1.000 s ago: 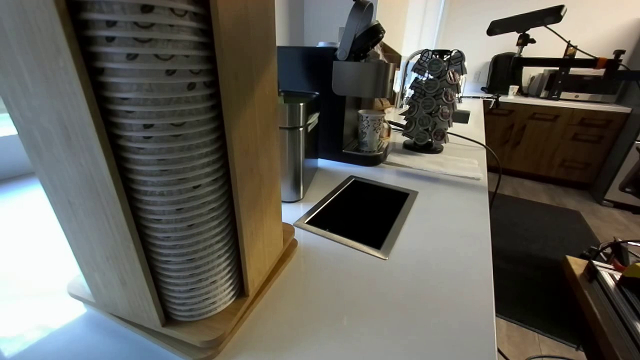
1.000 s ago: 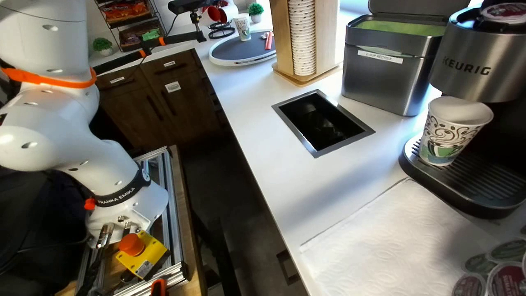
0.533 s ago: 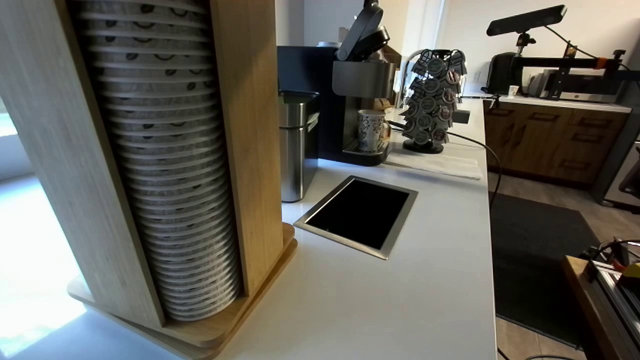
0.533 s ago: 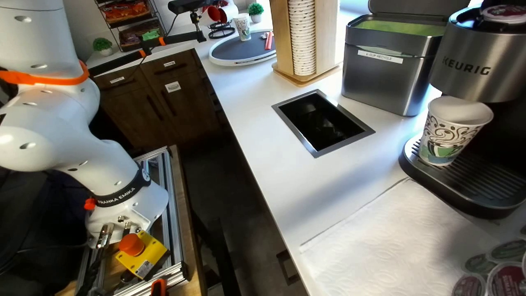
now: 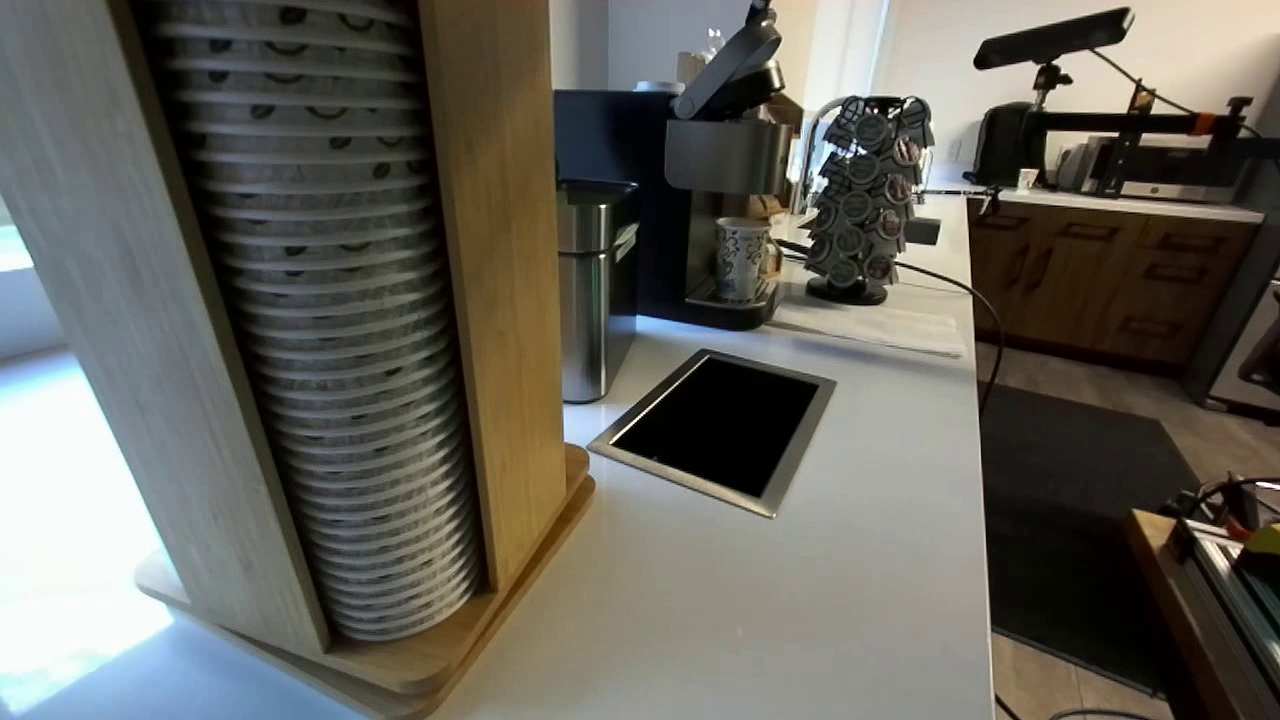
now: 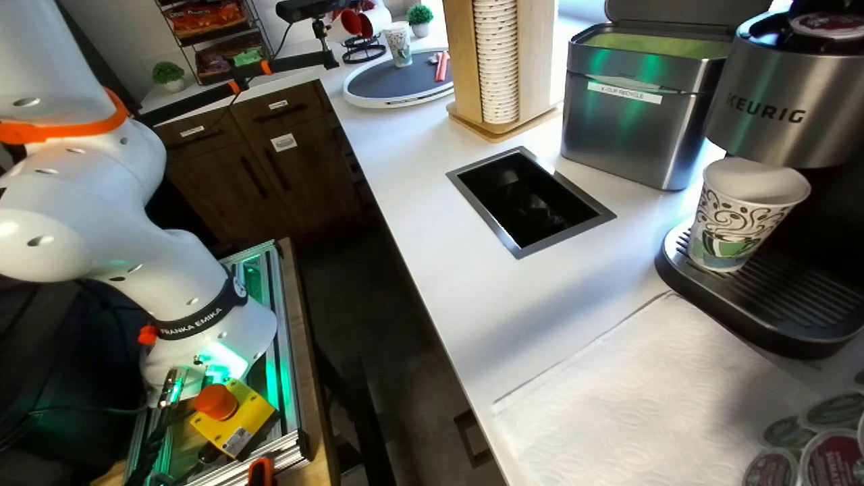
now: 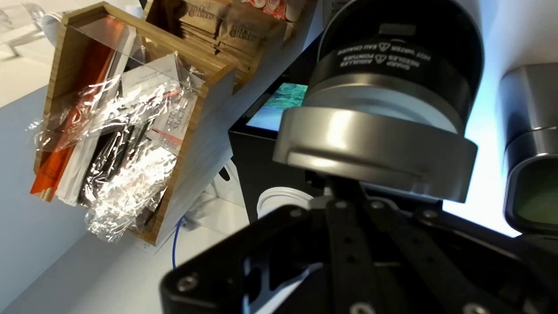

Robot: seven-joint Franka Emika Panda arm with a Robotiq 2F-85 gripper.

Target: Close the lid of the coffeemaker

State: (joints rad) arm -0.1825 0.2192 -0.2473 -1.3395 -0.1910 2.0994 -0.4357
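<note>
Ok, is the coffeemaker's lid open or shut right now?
Open: the lid slants up from the coffeemaker in an exterior view, and the pod inside shows.

Kitchen (cabinets (image 5: 1085, 265), coffeemaker (image 5: 705, 160), cup dispenser (image 5: 505, 270))

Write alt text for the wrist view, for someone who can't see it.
Open coffeemaker lid, with a silver rim and upside-down warning text above it; the black gripper, fingers together, comes up to the rim from the bottom of the picture, contact unclear. At left, a wooden organizer holds clear plastic wrapping; at right, part of a steel bin shows.
</note>
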